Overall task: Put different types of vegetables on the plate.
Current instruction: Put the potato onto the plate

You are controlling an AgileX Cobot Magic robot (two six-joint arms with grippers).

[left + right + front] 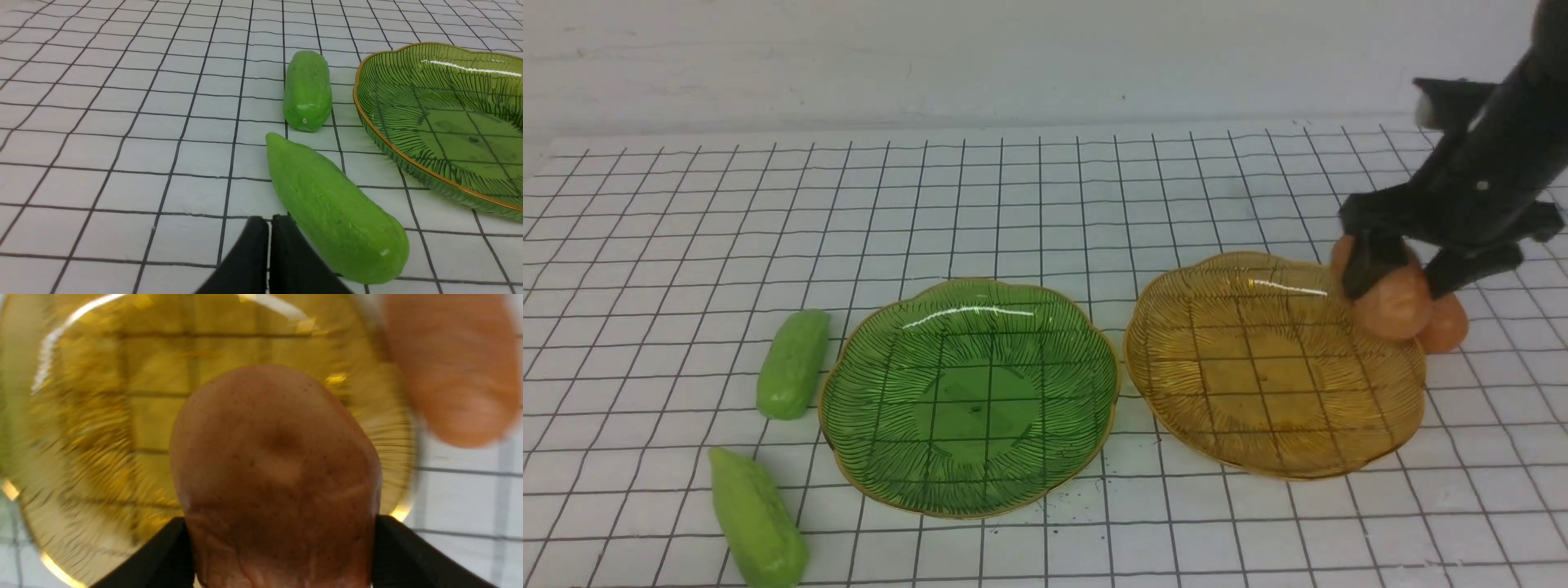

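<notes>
Two light-green oblong vegetables (pixel 794 363) (pixel 758 523) lie on the grid cloth left of the green plate (pixel 968 392). In the left wrist view my left gripper (pixel 269 228) is shut and empty, just beside the nearer green vegetable (pixel 335 208); the other one (pixel 307 90) lies beyond it, next to the green plate (pixel 441 114). My right gripper (pixel 1401 286) is shut on an orange-brown egg-shaped vegetable (pixel 1392 304) above the amber plate's (pixel 1258 367) far right rim. The right wrist view shows this vegetable (pixel 278 477) between the black fingers (pixel 163 555). A second orange-brown one (pixel 1447 327) lies on the cloth beside that plate.
Both plates sit side by side on a white cloth with a black grid (pixel 1045 188). A pale wall (pixel 1013 57) closes off the far edge. The left arm does not show in the front view.
</notes>
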